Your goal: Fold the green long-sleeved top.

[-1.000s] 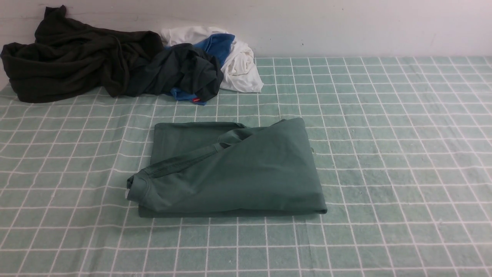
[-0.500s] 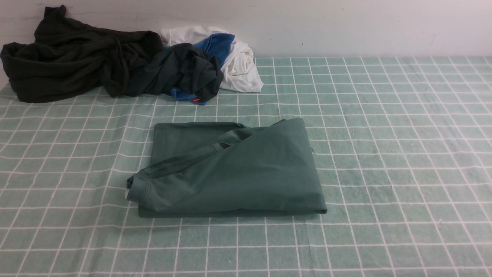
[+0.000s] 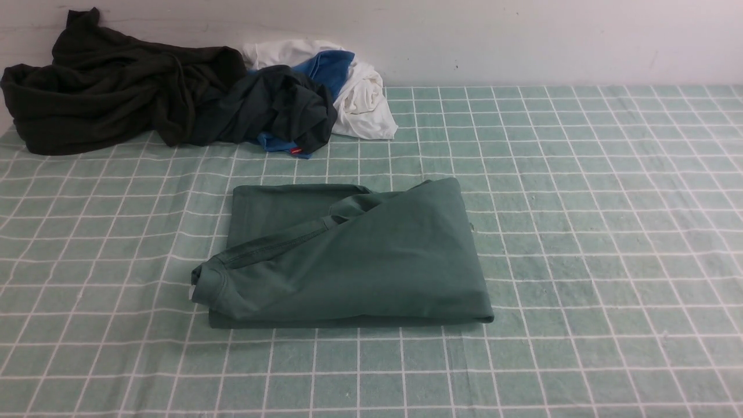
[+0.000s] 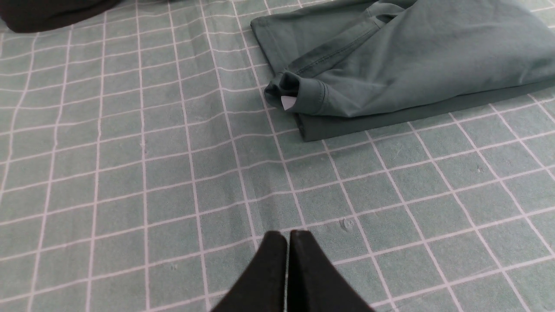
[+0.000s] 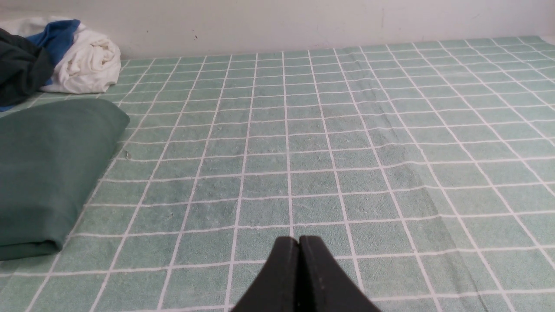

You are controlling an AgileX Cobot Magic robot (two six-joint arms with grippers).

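We see the green long-sleeved top (image 3: 348,255) lying folded mid-desk on the checked cloth (image 3: 580,232). Our left gripper (image 4: 288,236) and right gripper (image 5: 299,240) are both closed, empty, clear of it.

This looks like a staged test bench for handling laundry rather than a lived-in room. A flat surface is covered by a green checked cloth (image 3: 580,232) and backs onto a bare, scuffed white wall (image 3: 522,40). Clothes are the only things on it: a folded green top (image 3: 360,261), a dark heap (image 3: 116,93), a white-and-blue garment (image 3: 354,87).
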